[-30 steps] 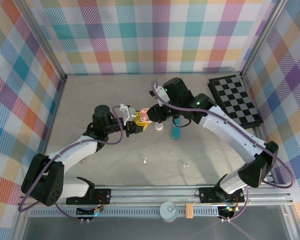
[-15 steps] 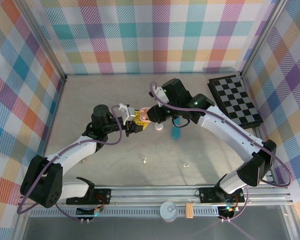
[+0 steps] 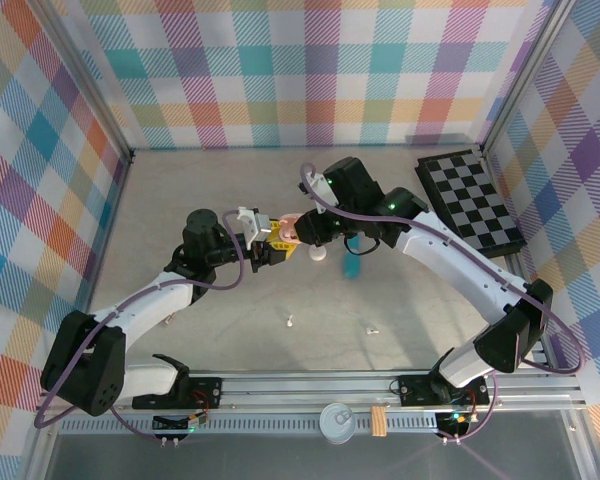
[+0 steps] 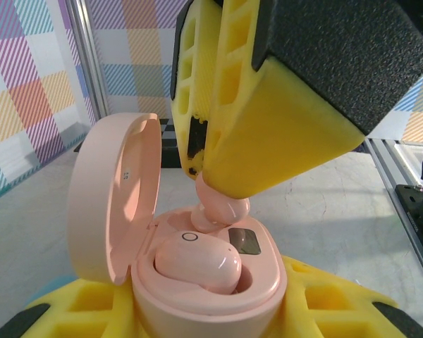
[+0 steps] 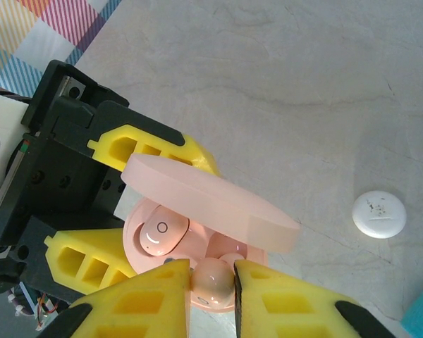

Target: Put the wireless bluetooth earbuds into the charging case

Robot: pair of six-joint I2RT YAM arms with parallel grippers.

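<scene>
1. My left pincer (image 3: 276, 246) is closed on the pink charging case (image 4: 218, 299). It grips the base between both pads. The lid (image 5: 211, 204) stands hinged open.
2. 1 pink earbud (image 4: 197, 262) sits seated in 1 socket of the case.
3. My right pincer (image 5: 211, 280) is clamped on the 2nd pink earbud (image 4: 218, 210). It holds it at the mouth of the free socket, just beside the seated one. I cannot tell whether it is fully home.
4. The left white earbud (image 3: 291, 322) and the right white earbud (image 3: 371, 330) lie on the table (image 3: 180, 200), well apart from the case and nearer my bases.
</scene>
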